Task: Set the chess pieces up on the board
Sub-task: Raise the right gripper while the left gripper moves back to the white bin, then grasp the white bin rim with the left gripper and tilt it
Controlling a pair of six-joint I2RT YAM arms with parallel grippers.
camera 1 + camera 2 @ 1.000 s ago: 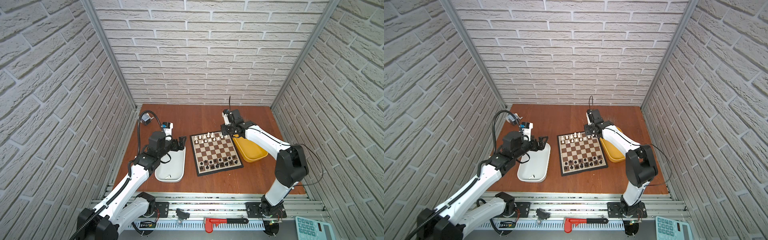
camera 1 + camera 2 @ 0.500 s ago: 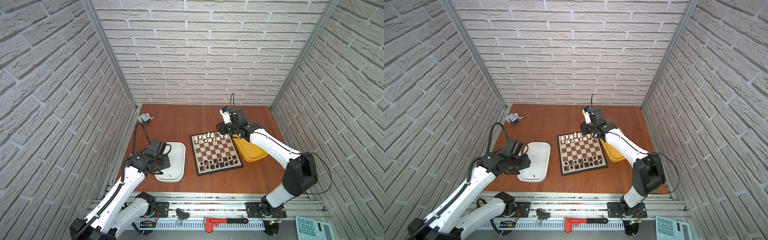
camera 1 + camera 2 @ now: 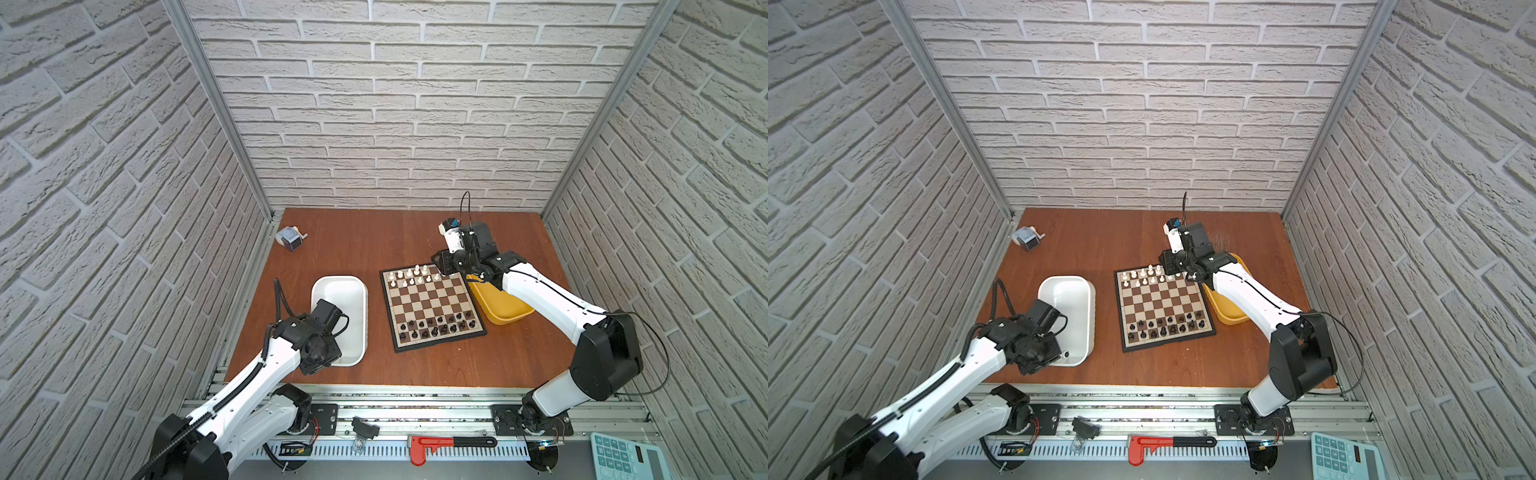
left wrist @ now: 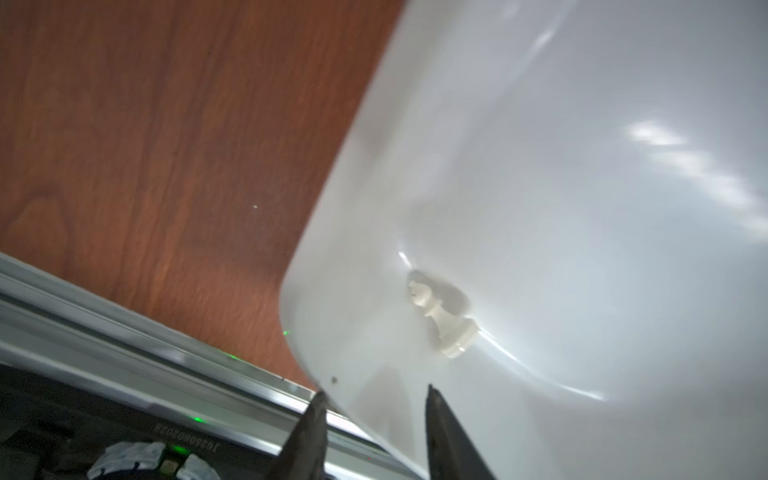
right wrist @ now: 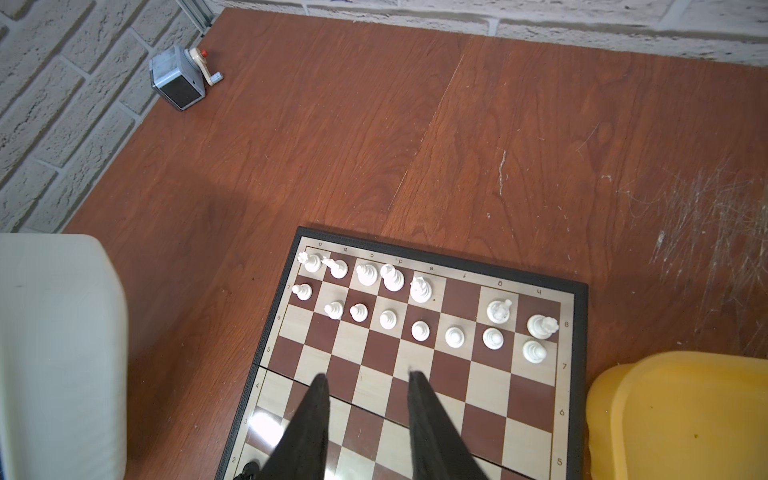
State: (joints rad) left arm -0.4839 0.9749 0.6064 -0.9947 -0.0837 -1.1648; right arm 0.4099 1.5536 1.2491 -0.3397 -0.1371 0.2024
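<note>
Hovering over tub (image 4: 540, 166) corner — left hand (image 4: 374, 392), parted

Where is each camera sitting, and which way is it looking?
Both top views: high overhead behind the robot, looking down at the board; the left arm and right arm show.
Left wrist: on the left arm, looking into the white tub at a white chess piece in its corner; the open left gripper shows.
Right wrist: on the right arm, looking along the board at its white pieces; the open right gripper shows.
Shared: all views show the white tub.
</note>
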